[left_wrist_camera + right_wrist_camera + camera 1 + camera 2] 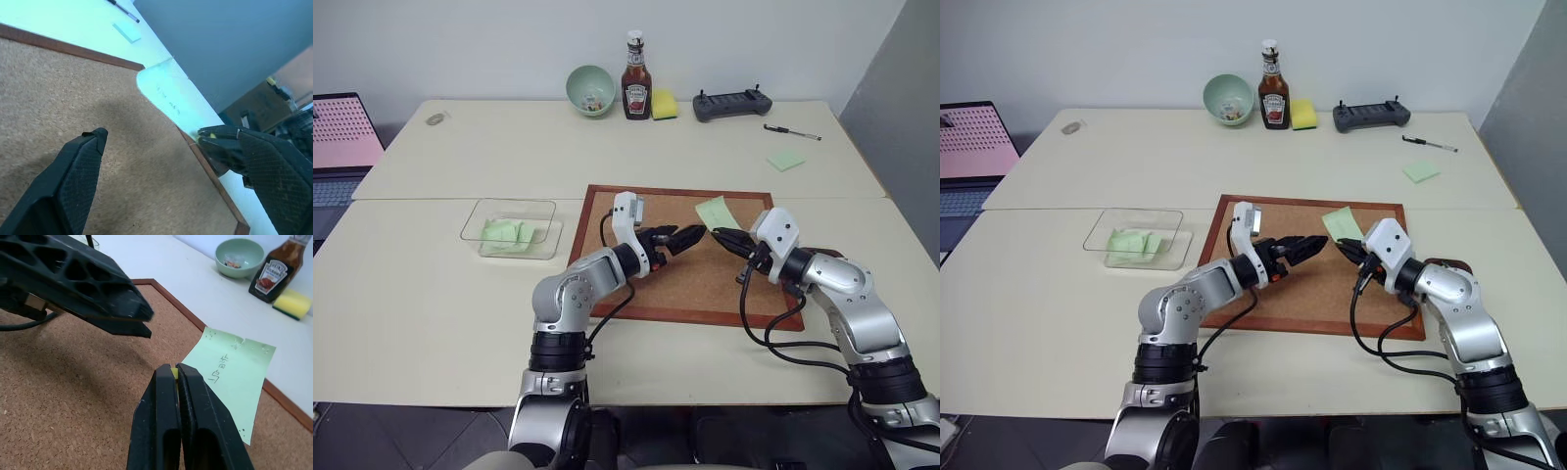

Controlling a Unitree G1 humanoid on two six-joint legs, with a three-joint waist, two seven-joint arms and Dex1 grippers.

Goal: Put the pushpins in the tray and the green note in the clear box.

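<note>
The right tool [174, 374] is pinched shut on a tiny yellow pushpin [174, 372], the left tool [683, 238] open, beside the green note [715, 211] on the corkboard [677, 284]: thin, floppy paper, best pinched by its free edge.

Pinched yellow bit [174, 372] (pushpin?) mostly hidden

1. The green note [234, 373] is pale yellowish-green with dark handwritten marks.
2. The cork board [675, 279] is speckled tan with a reddish-brown frame.
3. The right tool [174, 373] has black, cross-hatched fingers pinching a speck of yellow.
4. The left tool [683, 238] is black too.
5. The clear box [487, 212] is transparent, with green papers [509, 233] inside.
6. The surface [431, 294] is cream.
7. The bowl [590, 90] at upper centre is mint green.
8. The bottle [636, 90] is dark red with a white cap.
9. The sponge [665, 104] is yellow.
</note>
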